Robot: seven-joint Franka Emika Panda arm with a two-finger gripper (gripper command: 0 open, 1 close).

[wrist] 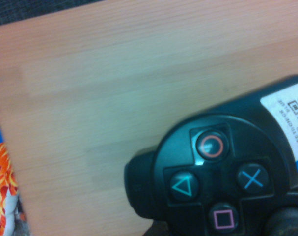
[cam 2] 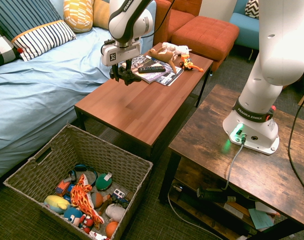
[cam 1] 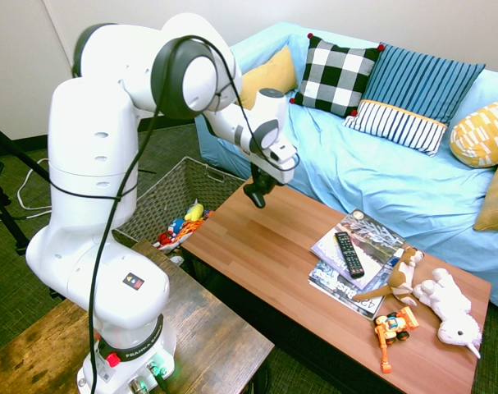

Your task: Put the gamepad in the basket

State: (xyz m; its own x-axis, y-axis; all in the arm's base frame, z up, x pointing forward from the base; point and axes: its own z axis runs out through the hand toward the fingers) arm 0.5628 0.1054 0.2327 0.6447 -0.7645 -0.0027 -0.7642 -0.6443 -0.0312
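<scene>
Three cameras, two wide and one close.

My first exterior view looks down from behind the arm toward the sofa [cam 1: 380, 172]; my second looks along the table with the sofa at left, the basket [cam 2: 76, 165] nearest. Both share the coffee table [cam 1: 273, 254]. My wrist view sits close above the gamepad [wrist: 217, 182].

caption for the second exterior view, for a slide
Tool holds black plastic gamepad above wooden coffee table; toy-filled wicker basket below.

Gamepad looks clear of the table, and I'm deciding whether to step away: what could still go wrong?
The gripper holds the gamepad above the coffee table, seemingly by one end, so it might slip or swing. The basket is already full of toys; dropped there, it could bounce or knock them.
</scene>
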